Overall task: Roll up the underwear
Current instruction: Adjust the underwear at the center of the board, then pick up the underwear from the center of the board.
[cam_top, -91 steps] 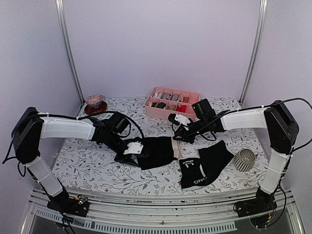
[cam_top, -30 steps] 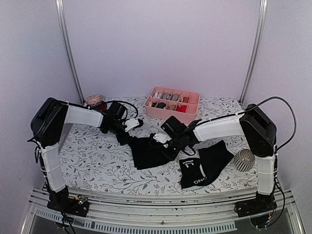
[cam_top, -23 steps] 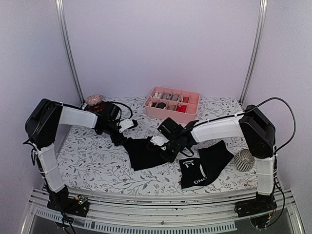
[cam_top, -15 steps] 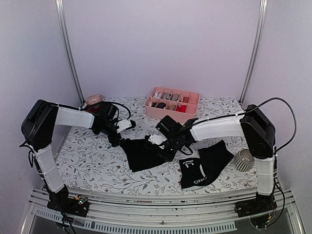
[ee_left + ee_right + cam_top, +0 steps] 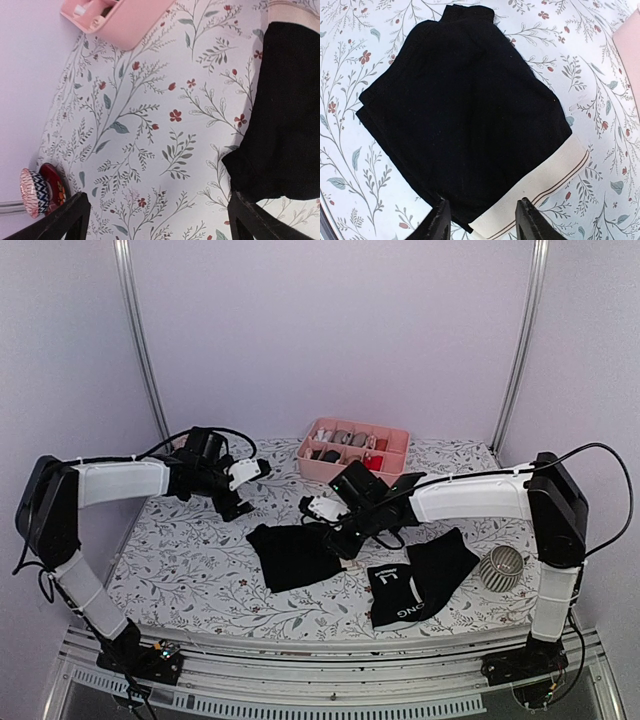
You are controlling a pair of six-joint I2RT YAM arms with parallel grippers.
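At the bottom of the overhead view, closest to the arm bases, the lettered briefs point(image 5: 398, 595) lie spread on the flowered tablecloth point(image 5: 180, 560). They sit lower right of centre, and their black waistband with white letters faces the near edge. Just to their right, near the right edge of the frame, sits a ribbed grey cup point(image 5: 500, 567).

A little farther back, in the middle of the frame, the beige-banded briefs point(image 5: 295, 555) lie folded into a compact black shape, apart from the lettered pair. In the right wrist view they fill the centre, with the beige waistband point(image 5: 540, 185) showing along their lower right edge. The right claw point(image 5: 322, 508) hangs over their far right corner. Its jaws are parted and hold nothing, and the fabric lies flat beneath them.

Farther back and to the left, the left claw point(image 5: 243, 473) is above bare tablecloth, apart from the folded briefs. In its wrist view the two black fingers point(image 5: 65, 220) sit in the bottom corners of the frame, spread wide and empty. Only the flowered cloth shows between them, and the black edge of the folded briefs runs down the right side.

At the far back, upper centre of the overhead view, stands the pink tray point(image 5: 318, 468), its compartments holding small bundles point(image 5: 345, 438) in grey, white and red. In the lower left of the left wrist view a small red dish point(image 5: 47, 182) sits by the wall.
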